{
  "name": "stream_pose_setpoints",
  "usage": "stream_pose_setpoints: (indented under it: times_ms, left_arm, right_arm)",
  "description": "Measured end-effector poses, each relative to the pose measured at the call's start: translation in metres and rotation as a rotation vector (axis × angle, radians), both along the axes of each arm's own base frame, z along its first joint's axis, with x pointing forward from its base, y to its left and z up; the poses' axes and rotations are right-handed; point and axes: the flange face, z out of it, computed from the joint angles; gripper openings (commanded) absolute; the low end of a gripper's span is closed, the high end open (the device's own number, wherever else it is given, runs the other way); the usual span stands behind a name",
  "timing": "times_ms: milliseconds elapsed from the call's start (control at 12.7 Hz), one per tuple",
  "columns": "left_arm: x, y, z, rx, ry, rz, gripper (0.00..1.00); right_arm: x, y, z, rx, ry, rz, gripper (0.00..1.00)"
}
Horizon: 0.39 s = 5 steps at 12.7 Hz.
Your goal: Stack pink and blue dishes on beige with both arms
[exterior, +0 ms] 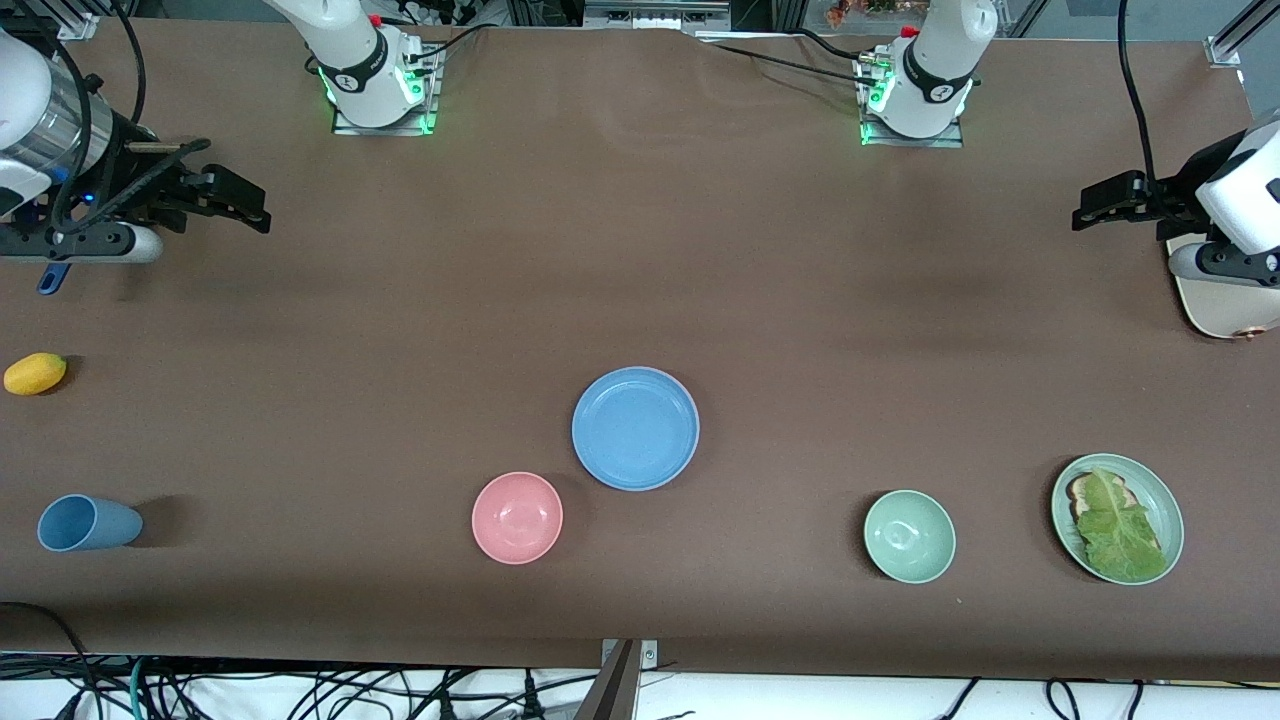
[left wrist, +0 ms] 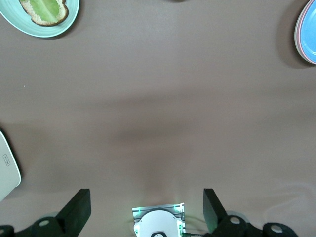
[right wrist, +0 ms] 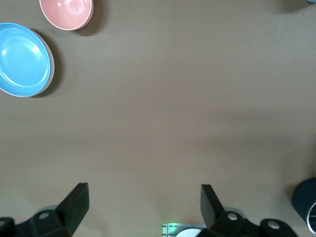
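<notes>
The light blue plate (exterior: 635, 428) lies in the middle of the table, on top of a stack. In the left wrist view the blue plate (left wrist: 309, 29) has the pink plate's rim (left wrist: 298, 42) showing just under it. The beige plate is hidden. My right gripper (exterior: 252, 208) hangs open and empty over the right arm's end of the table; in its wrist view the right gripper (right wrist: 144, 192) has bare table and part of its own arm's base between its fingers. My left gripper (exterior: 1088, 208) hangs open and empty over the left arm's end, and the left gripper (left wrist: 146, 197) frames its own arm's base.
A small pink bowl (exterior: 517, 517) sits beside the stack, nearer the camera. A green bowl (exterior: 909, 535) and the oval green lettuce plate (exterior: 1172, 505) lie toward the left arm's end, a tipped blue cup (exterior: 88, 523) and a yellow fruit (exterior: 35, 373) toward the right arm's. A cream board (exterior: 1225, 305) lies under the left arm.
</notes>
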Motion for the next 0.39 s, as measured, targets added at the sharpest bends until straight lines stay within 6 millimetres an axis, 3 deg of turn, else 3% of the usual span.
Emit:
stream_pose_setpoints:
  times_ms: [393]
  left_arm:
    - [0.0000,0.0000,0.0000,0.000,0.000,0.000,1.00]
  right_arm:
    - [0.0006,-0.0017,-0.0008,-0.008,-0.002,0.023,1.00]
